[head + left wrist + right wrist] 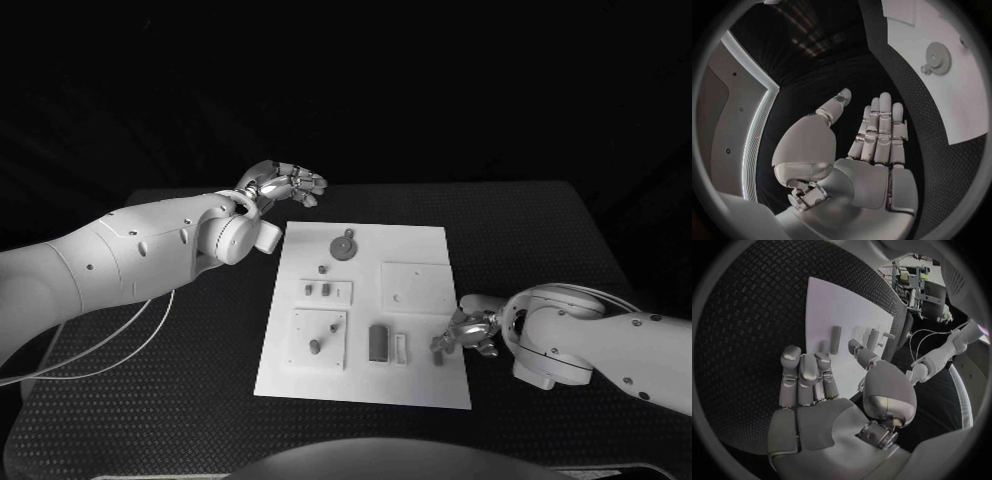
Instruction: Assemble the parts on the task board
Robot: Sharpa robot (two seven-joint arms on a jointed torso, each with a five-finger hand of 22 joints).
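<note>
The white task board (361, 310) lies in the middle of the black table. On it are a round gear (343, 245) at the far end, two small parts (325, 290) on a little plate, a square plate (418, 287), a plate with pegs (317, 340) and a dark upright block (378, 342). My left hand (284, 185) hovers over the table beyond the board's far left corner, fingers straight and holding nothing (876, 135). The gear (939, 57) lies to the right of it and nearer the front. My right hand (469, 335) sits at the board's right edge near the front, fingers spread and holding nothing (807, 377).
The board (842, 315) carries several upright parts (835, 340) just ahead of my right hand's fingers. The black textured table mat (562, 240) surrounds the board. A thin cable (130, 340) hangs beside my left arm.
</note>
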